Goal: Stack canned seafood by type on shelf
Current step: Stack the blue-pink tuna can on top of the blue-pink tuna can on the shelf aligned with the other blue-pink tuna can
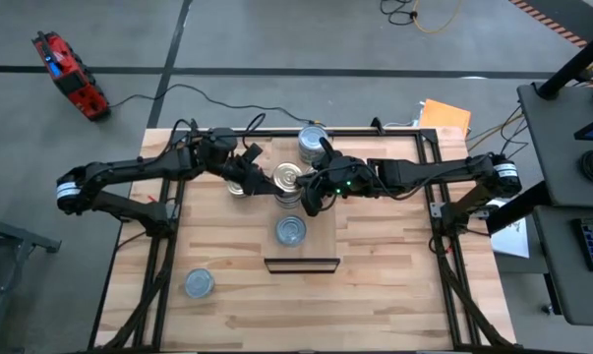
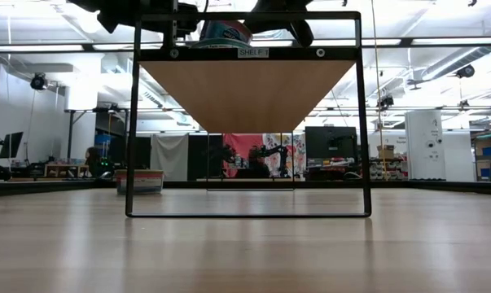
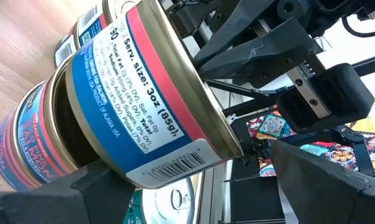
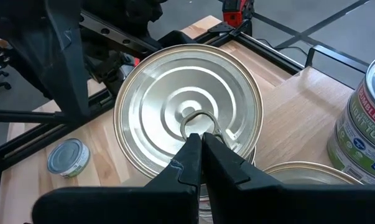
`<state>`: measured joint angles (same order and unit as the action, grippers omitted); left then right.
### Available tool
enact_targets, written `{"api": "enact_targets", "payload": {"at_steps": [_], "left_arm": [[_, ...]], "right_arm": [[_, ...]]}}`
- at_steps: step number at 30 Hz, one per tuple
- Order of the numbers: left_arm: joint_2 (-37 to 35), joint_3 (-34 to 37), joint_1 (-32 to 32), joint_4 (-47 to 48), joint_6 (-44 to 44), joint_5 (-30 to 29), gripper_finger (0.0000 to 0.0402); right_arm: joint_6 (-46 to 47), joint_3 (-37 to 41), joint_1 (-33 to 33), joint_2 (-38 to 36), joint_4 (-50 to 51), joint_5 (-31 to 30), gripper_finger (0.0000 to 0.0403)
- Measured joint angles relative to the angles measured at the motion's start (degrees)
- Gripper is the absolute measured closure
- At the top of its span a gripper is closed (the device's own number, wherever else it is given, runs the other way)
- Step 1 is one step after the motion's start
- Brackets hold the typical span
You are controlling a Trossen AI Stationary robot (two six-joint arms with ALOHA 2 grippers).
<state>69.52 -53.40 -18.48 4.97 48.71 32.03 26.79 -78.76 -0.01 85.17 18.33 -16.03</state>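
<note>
I see both arms reaching in over the shelf (image 1: 321, 231) at the middle of the bench (image 1: 394, 295). My left gripper (image 1: 245, 169) is spread wide around a blue-and-red labelled tin (image 3: 137, 93) at the shelf's left edge, a finger on each side of it, atop another tin. My right gripper (image 4: 201, 163) is pinched fully closed, its tips resting at the pull ring of a silver ringed tin (image 4: 188, 112). More tins on the shelf: two stacked at the far end (image 1: 313, 141), one nearer the front (image 1: 290, 230). A pale-topped tin (image 1: 199, 284) sits alone on the bench, front left.
</note>
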Motion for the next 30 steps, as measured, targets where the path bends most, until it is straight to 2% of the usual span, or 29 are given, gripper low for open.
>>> {"api": "enact_targets", "payload": {"at_steps": [17,26,30], "left_arm": [[0.0,-0.2,0.0,0.6,-0.6,0.2,0.006],[-0.2,-0.4,0.0,1.5,0.1,0.2,0.0012],[-0.2,-0.4,0.0,1.5,0.2,0.3,0.0003]], "right_arm": [[0.0,0.0,0.1,0.0,-0.1,0.0,0.0394],[-0.3,0.0,0.1,0.0,-0.2,0.0,0.0394],[-0.4,0.0,0.1,0.0,-0.2,0.0,0.0394]]}}
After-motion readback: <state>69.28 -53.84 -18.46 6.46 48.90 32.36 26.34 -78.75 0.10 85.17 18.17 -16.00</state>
